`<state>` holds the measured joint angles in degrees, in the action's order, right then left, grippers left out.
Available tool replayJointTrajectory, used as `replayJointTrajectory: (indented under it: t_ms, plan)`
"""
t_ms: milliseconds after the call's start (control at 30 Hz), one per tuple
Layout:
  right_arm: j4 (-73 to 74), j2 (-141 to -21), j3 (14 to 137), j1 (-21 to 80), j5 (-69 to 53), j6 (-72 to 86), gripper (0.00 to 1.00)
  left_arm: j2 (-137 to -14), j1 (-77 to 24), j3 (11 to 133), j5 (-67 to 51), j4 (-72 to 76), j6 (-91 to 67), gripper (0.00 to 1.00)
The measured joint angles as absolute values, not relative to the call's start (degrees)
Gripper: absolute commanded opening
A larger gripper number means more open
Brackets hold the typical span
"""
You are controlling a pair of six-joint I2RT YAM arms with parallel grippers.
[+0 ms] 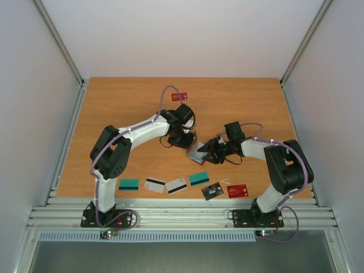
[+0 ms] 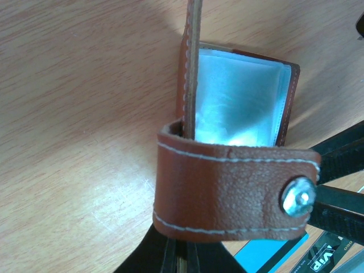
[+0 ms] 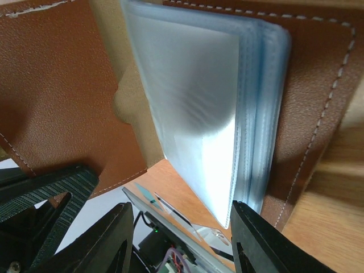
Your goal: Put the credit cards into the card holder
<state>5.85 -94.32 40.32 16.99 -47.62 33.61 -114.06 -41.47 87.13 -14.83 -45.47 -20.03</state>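
The brown leather card holder [image 1: 197, 151] is held open mid-table, its grey-blue sleeves [image 2: 239, 108] showing. My left gripper [image 1: 185, 140] is shut on one leather flap [image 2: 191, 68], held edge-on; the snap tab [image 2: 233, 190] curls in front of the fingers [image 2: 170, 259]. My right gripper [image 1: 212, 151] is open, its jaws wide on either side of the lower edge of the fanned sleeves [image 3: 199, 108]. Along the front lie a teal card [image 1: 128, 183], two white striped cards [image 1: 154, 185] [image 1: 176, 185], a second teal card [image 1: 199, 178], a black card [image 1: 212, 191] and a red card [image 1: 237, 190].
Another red card [image 1: 179, 96] lies at the far middle of the wooden table [image 1: 114, 108]. White walls and metal rails enclose the table on three sides. The two arms meet over the table's middle, close together.
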Motion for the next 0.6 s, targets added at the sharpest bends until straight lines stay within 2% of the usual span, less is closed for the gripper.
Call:
replayJointTrajectory:
  t_ms: [600]
  plan:
    - [5.6,-95.8,40.1,17.3,-47.7,33.4,0.49,-114.1,-41.1,87.1,-16.3,-45.3,-21.1,0.03]
